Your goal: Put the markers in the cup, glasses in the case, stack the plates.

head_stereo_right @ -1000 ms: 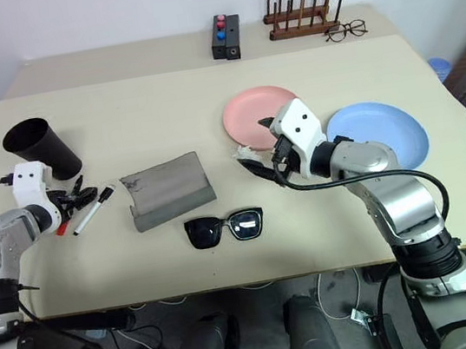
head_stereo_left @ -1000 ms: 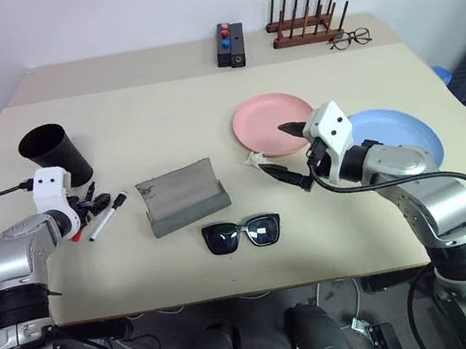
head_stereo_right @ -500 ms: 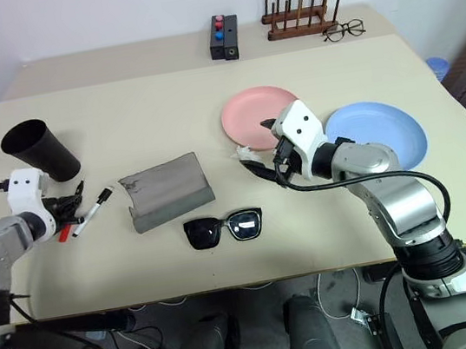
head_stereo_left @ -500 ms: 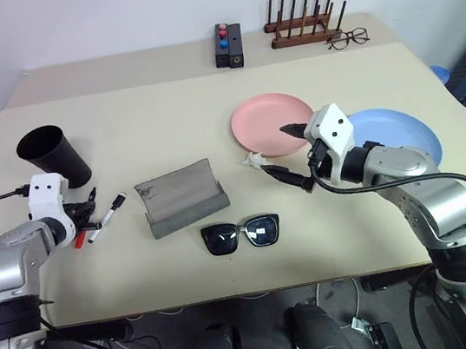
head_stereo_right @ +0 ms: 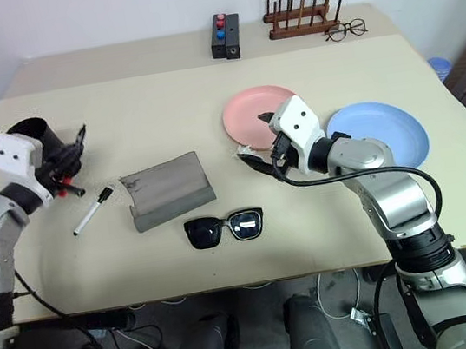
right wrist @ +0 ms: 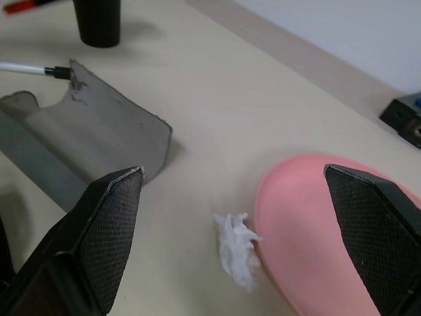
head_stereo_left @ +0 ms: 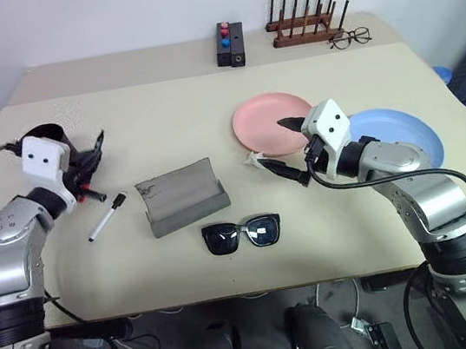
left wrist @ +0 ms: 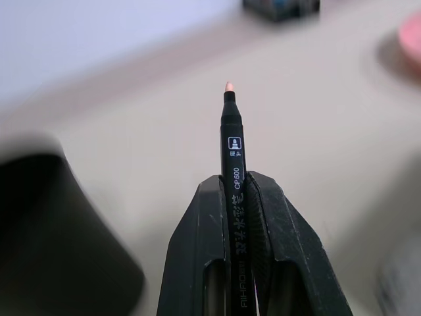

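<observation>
My left gripper (head_stereo_left: 93,158) is shut on a black-barrelled marker (left wrist: 232,171), held off the table just in front of the black cup (head_stereo_right: 31,131). The marker's tip points away from the wrist, and a red end shows behind the fingers (left wrist: 197,250). A white marker (head_stereo_left: 106,217) with a dark cap lies on the table beside the grey case (head_stereo_left: 182,198). The black sunglasses (head_stereo_left: 242,233) lie in front of the case. My right gripper (head_stereo_left: 286,146) hangs open at the near edge of the pink plate (head_stereo_left: 271,120); the blue plate (head_stereo_left: 403,138) sits to its right.
A crumpled white scrap (right wrist: 238,249) lies by the pink plate's rim, under my right gripper. On the far table stand a black box (head_stereo_left: 231,43) with red and blue buttons, a wooden peg rack (head_stereo_left: 305,25) and thin clear spectacles (head_stereo_left: 350,37).
My left gripper shut on the black marker beside the white one and lifted it up toward the cup, turning level. The white marker stayed on the table. The right arm held still.
</observation>
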